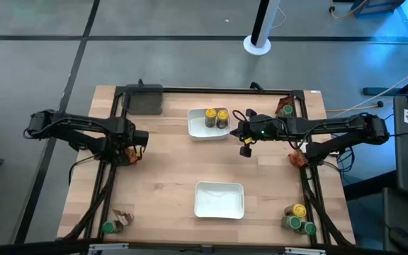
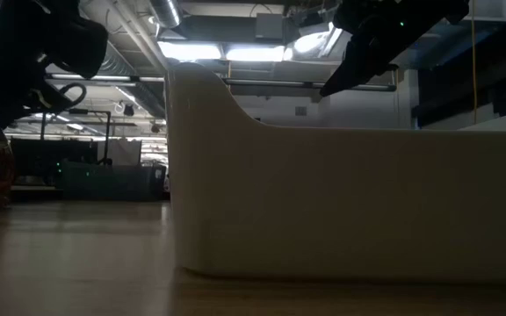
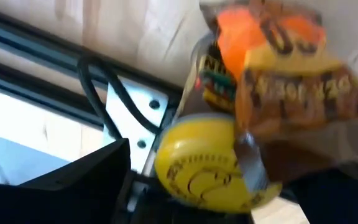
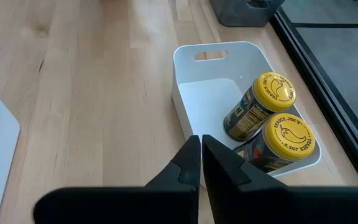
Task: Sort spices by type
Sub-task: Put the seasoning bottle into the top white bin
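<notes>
Two yellow-lidded spice jars (image 4: 269,102) stand in the far white tray (image 1: 198,127). My right gripper (image 4: 201,163) hangs shut above the wood just beside that tray, holding nothing. At the table's left edge my left gripper (image 1: 132,150) points steeply down, open, over a yellow-lidded jar (image 3: 197,168) standing upright with an orange packet (image 3: 278,68) next to it. One dark finger (image 3: 73,177) shows on each side of the jar's lid; whether either touches the jar I cannot tell. The near white tray (image 1: 219,200) holds nothing.
A dark bin (image 1: 144,99) sits at the far left. More spices lie at the corners: a green-lidded jar (image 1: 108,228) and a brown packet (image 1: 124,218) near left, yellow- and green-lidded jars (image 1: 299,218) near right, a packet (image 1: 299,157) at the right edge, another (image 1: 285,110) far right.
</notes>
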